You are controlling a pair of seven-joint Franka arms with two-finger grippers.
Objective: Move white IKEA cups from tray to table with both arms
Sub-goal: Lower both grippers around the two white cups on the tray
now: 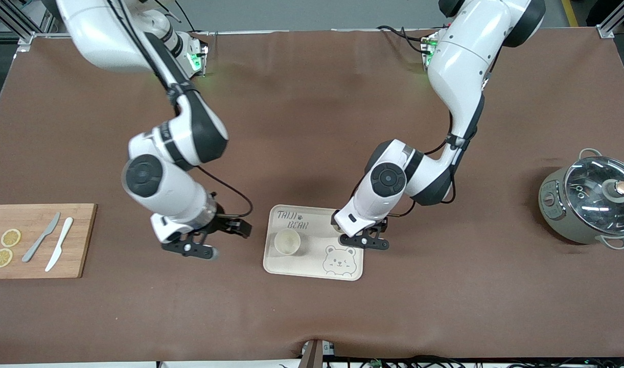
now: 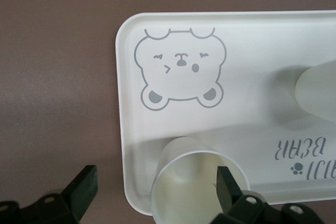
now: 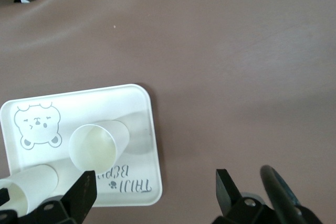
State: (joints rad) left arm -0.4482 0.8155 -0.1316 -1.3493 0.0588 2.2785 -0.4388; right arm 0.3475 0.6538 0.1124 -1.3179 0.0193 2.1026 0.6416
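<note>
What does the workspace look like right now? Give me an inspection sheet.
Surface: brown table, nothing spilled.
Job's things: cream-white handleless cup and second cup, both upright on the cream bear-printed tray.
Clutter: wooden cutting board with lemon slices and two knives; grey glass-lidded pot.
Hands: left hand open over second cup; right hand open over table beside tray.
Cables: black cable looping at right wrist.
Surroundings: metal frame post.

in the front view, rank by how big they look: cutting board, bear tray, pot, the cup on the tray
1. cutting board
2. pot and bear tray: they look about alike, so no ranking between them
3. cup, clearly the smallest
</note>
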